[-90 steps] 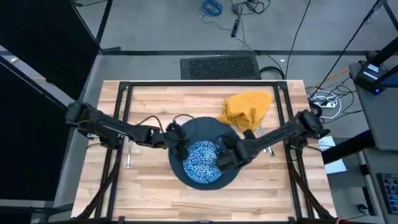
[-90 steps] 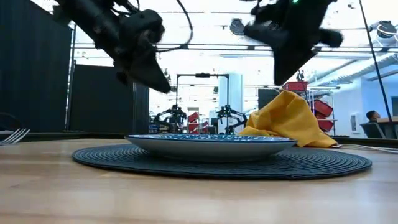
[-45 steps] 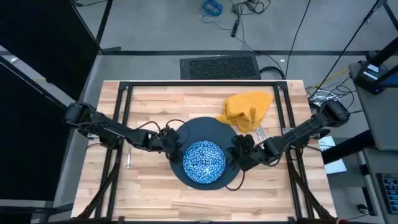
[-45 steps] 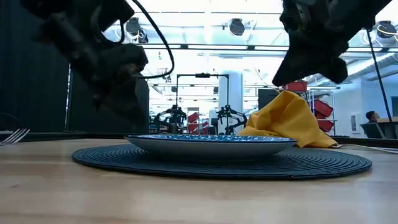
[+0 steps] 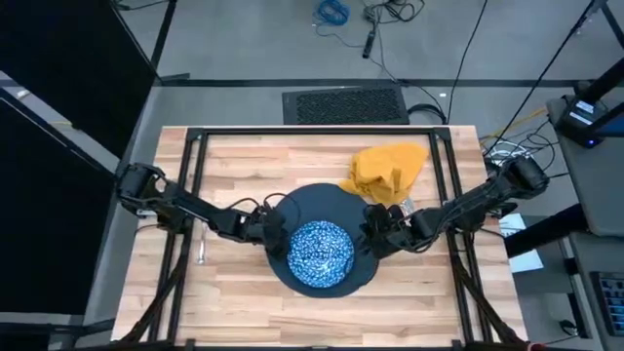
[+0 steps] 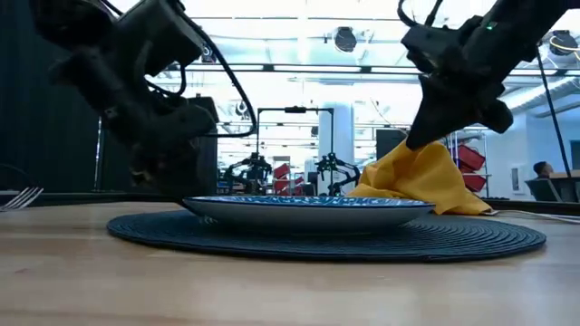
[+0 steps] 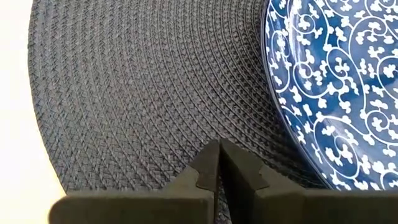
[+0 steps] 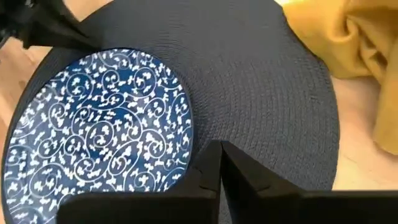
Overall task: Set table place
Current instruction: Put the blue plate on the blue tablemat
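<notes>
The blue-patterned dish (image 5: 321, 250) is resting off-centre, towards the front of a dark woven round mat (image 5: 327, 200), which is lying near the centre of the counter (image 5: 244, 166). The left tool (image 5: 271, 231) is being held low at the mat's left edge, and in the left wrist view its fingers (image 7: 242, 174) are seen pressed together, clenched on nothing. The right tool (image 5: 375, 234) is being held at the mat's right edge, likewise clenched and empty, as the right wrist view is showing. The yellow napkin (image 5: 388, 172) is lying crumpled just behind the mat on the right side, touching its rim. A fork (image 6: 20, 196) is lying well apart on the left of the counter; some cutlery on the right is mostly hidden by the arm. The napkin is judged to be soft and light, so it is probably best pinched at a raised fold. The dish is likely hard, smooth and breakable, and should be taken only at its rim. The fork is thin and flat, therefore it may be slipping when gripped.
</notes>
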